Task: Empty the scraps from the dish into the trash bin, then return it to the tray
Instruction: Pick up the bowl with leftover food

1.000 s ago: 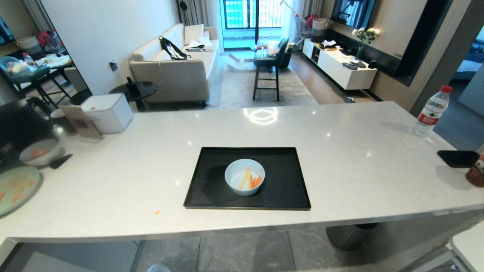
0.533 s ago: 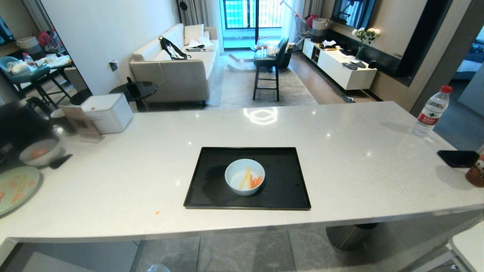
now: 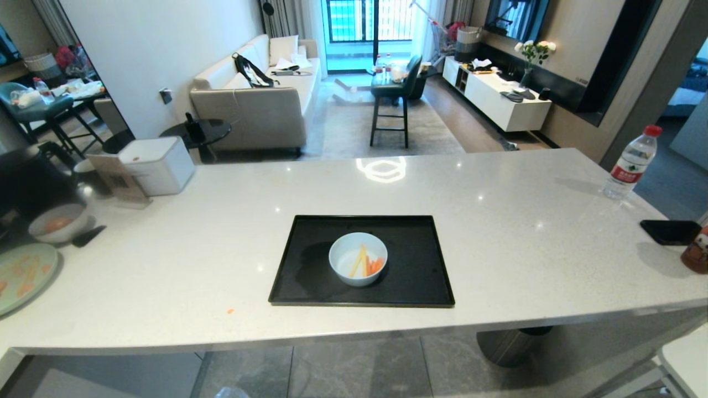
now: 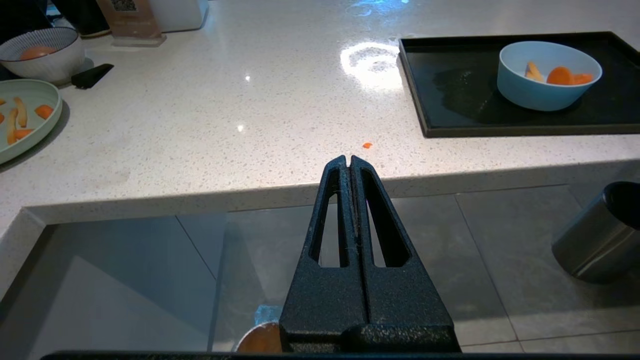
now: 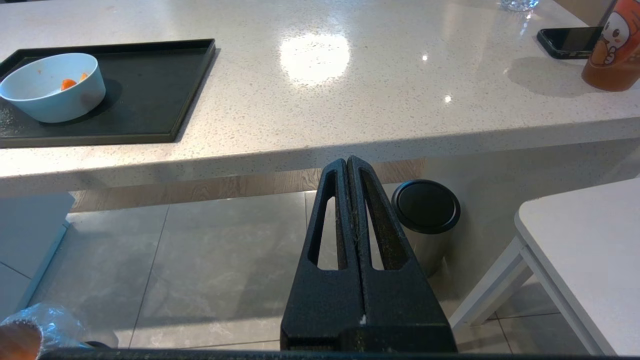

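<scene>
Nearest to us, both arms hang low in front of the desk (image 3: 498, 232), below its near edge and out of the head view. Our left end effector (image 4: 348, 161) has its two black fingers pressed flat together, holding nothing, with grey floor tiles beneath it. Our right end effector (image 5: 347, 162) is likewise clamped shut and empty.

Down on the floor, just at the edge of both wrist views, we catch a sliver of the trash bin (image 5: 20, 337): a coppery inside and crinkled clear liner. A brushed-steel cylinder with a black top (image 5: 425, 207) stands on the tiles under the desk, toward our right.

On the desk, a tiny orange crumb (image 4: 367, 145) lies near the front edge, left of the tray (image 3: 409, 287). The black tray sits squarely before us, and the dish (image 3: 358, 258) rests upright on it, slightly toward its near half. The scraps (image 3: 366, 263), thin yellow and orange sticks, lie inside the dish.

Farther left we see a pale-green plate (image 4: 35, 95) with orange pieces and a greyish bowl (image 4: 42, 57) behind it. At the far right of the desk stand a dark phone (image 3: 670, 231) and a water bottle (image 3: 630, 163).
</scene>
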Controlling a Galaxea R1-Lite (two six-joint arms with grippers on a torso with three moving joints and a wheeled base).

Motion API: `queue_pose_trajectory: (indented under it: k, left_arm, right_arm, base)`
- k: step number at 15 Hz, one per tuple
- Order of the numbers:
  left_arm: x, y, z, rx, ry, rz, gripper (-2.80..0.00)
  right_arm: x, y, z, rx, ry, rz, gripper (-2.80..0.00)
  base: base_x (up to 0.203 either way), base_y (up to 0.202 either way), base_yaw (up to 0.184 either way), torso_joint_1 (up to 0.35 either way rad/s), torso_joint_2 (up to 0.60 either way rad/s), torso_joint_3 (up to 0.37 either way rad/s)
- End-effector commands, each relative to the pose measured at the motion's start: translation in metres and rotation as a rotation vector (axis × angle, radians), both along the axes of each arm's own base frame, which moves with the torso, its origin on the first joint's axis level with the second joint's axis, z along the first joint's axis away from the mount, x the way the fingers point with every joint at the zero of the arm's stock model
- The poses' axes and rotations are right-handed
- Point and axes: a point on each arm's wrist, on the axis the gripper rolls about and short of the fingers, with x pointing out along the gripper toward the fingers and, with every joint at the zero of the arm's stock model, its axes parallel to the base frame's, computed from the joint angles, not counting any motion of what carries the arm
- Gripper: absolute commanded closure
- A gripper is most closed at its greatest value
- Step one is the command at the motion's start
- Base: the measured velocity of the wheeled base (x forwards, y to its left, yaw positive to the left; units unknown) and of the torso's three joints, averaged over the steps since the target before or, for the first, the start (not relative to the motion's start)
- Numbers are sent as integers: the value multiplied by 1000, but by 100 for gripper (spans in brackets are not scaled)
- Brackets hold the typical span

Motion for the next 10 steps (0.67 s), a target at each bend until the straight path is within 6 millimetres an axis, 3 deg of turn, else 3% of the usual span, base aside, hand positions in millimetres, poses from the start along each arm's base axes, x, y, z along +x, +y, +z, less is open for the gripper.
queue_pose_trajectory:
  k: [1, 5, 7, 10]
  left_arm:
    - [0, 0, 0, -4, -1, 2, 0]
    - [-3, 0, 9, -13, -24, -1, 0]
    - [-3, 0, 37, -11, 14, -11, 0]
    - [19, -2, 87, 22, 122, -85, 0]
  right_arm:
    - [0, 0, 0, 0, -2, 0, 0]
    - [0, 0, 0, 0, -1, 0, 0]
    - [0, 0, 0, 0, -1, 0, 0]
    - [0, 0, 0, 0, -1, 0, 0]
  base:
    - [0, 0, 0, 0, 0, 0]
    - [0, 0, 0, 0, 0, 0]
    - [0, 0, 0, 0, 0, 0]
    - [0, 0, 0, 0, 0, 0]
